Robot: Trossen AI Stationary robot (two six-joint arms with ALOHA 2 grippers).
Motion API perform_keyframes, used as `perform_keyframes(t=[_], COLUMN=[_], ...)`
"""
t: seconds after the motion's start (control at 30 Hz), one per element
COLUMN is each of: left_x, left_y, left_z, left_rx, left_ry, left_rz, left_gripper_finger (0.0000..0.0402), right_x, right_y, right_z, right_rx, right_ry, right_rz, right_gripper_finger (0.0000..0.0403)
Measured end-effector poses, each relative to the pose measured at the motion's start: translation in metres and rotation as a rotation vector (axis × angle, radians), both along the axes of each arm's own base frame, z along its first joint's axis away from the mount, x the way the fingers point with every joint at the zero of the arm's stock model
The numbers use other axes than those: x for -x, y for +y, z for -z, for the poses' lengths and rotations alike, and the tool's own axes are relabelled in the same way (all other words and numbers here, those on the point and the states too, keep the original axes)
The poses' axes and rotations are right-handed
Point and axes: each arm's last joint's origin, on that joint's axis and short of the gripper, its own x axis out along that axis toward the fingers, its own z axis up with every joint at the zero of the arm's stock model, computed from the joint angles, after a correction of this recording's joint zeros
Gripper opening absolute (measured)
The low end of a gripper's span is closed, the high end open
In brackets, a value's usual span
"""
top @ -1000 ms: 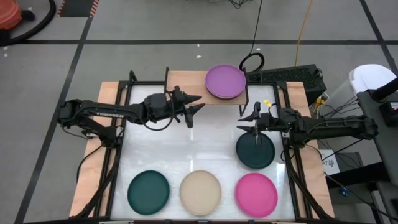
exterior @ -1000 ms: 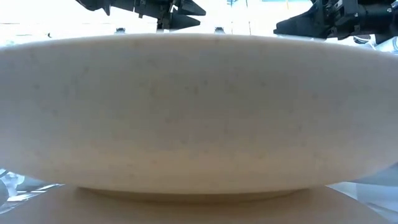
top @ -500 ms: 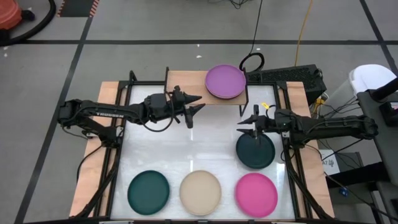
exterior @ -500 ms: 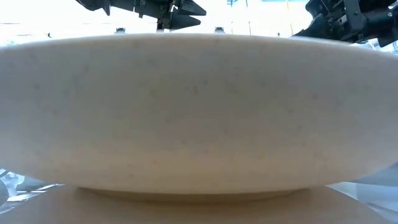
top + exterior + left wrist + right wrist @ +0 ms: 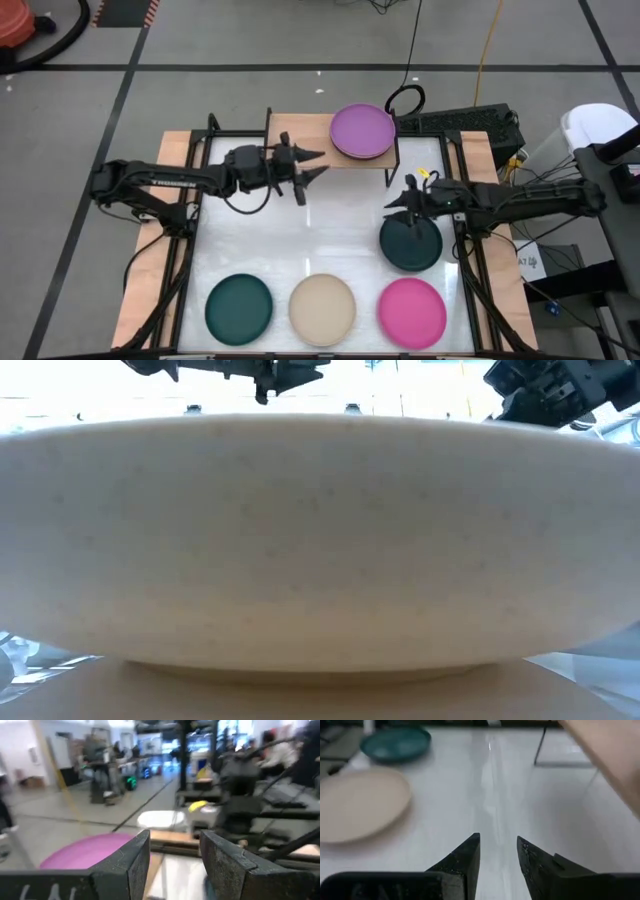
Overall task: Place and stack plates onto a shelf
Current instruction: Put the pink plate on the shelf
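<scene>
The light-wood shelf [image 5: 300,135] stands at the table's far edge with a purple plate [image 5: 362,131] resting flat on its right half. A dark teal plate [image 5: 410,243] lies on the table's right side. Near the front edge lie a teal plate [image 5: 239,308], a beige plate [image 5: 322,309] and a magenta plate [image 5: 412,312]. My left gripper [image 5: 318,163] hovers open in front of the shelf, pointing right at the purple plate [image 5: 85,852]. My right gripper [image 5: 392,205] is open above the dark plate's far rim, pointing left.
The beige plate [image 5: 320,540] fills the low view and hides the table behind it. A thin black shelf leg [image 5: 540,745] stands ahead of my right gripper. Bare white tabletop [image 5: 300,235] lies between the two arms. Cables and a keyboard sit behind the table.
My right gripper has come down a little toward the table and turned about its wrist. My left gripper has risen slightly in front of the shelf. No plate has moved.
</scene>
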Motion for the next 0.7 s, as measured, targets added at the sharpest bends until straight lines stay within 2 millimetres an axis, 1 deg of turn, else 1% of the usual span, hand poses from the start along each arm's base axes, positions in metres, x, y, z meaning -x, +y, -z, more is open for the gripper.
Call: perform_keyframes(t=[0.07, 0.13, 0.27, 0.37, 0.43, 0.57, 0.7], left_x=[-0.003, -0.004, -0.004, -0.002, 0.001, 0.010, 0.019], left_y=[-0.003, -0.006, -0.007, -0.009, -0.011, -0.014, -0.017], left_z=[0.000, 0.000, 0.001, 0.010, 0.018, 0.037, 0.050], left_rx=[-0.010, -0.024, -0.010, -0.006, 0.000, 0.025, 0.025], left_ry=[-0.030, -0.028, -0.041, -0.026, -0.049, -0.121, -0.176], left_rz=[0.030, 0.054, 0.064, 0.070, 0.077, 0.089, 0.096], left_gripper_finger=[0.0177, 0.0177, 0.0177, 0.0177, 0.0177, 0.0177, 0.0177], right_x=[-0.004, -0.008, -0.010, -0.011, -0.015, -0.024, -0.025], right_y=[0.000, 0.001, 0.004, 0.004, 0.003, 0.004, 0.008], right_z=[-0.002, 0.001, 0.020, 0.033, 0.038, 0.040, 0.042], right_rx=[-0.018, -0.049, -0.122, -0.121, -0.101, -0.088, -0.157], right_ry=[0.072, 0.153, 0.357, 0.474, 0.491, 0.461, 0.474], right_rz=[0.006, -0.004, -0.047, -0.041, -0.054, -0.077, -0.158], right_gripper_finger=[0.0114, 0.0114, 0.0114, 0.0114, 0.0114, 0.0114, 0.0114])
